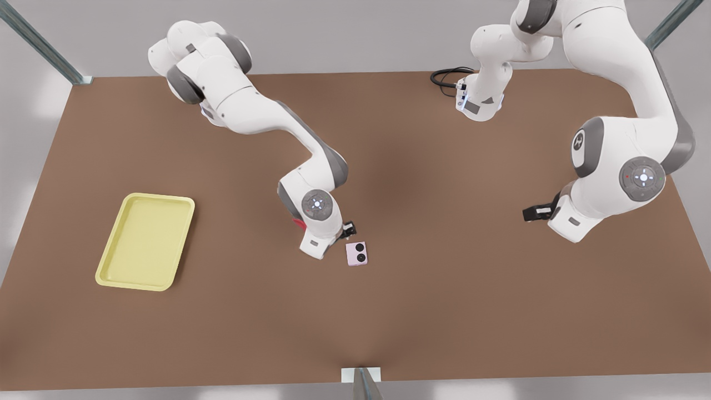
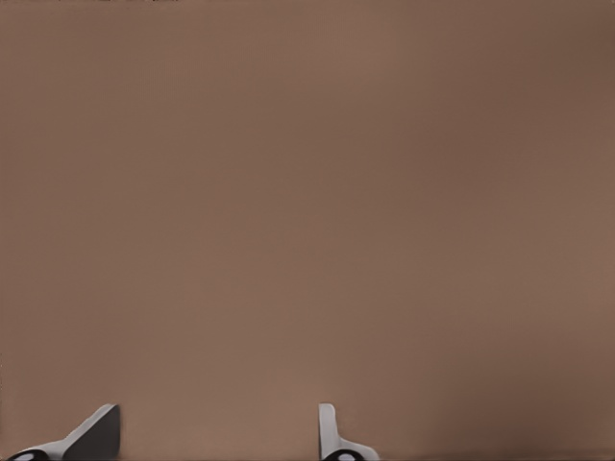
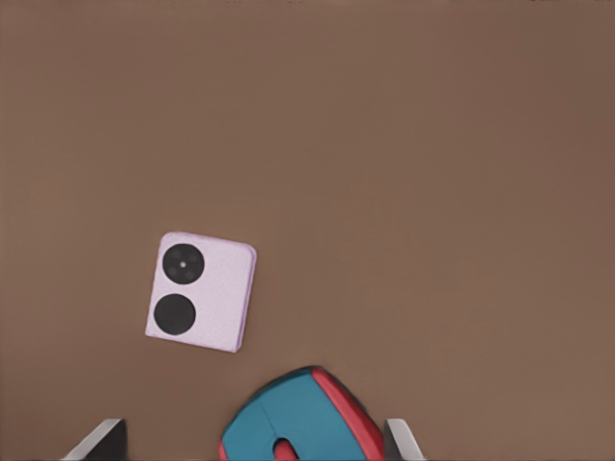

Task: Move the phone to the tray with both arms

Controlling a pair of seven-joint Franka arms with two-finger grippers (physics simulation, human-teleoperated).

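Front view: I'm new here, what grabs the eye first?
The pale yellow tray stands out at the front view's left. The pink phone lies on the table beside the right gripper, open over a teal-and-red mouse. The left gripper waits open at the front view's right.

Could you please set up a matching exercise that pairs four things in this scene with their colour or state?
Things:
1. phone
2. tray
3. mouse
4. left pincer

Descriptions:
A. pale yellow, at the front view's left
B. teal and red, close to the open right pincer
C. open over bare table
D. pale pink-lilac with two dark round lenses

Pairs: 1-D, 2-A, 3-B, 4-C
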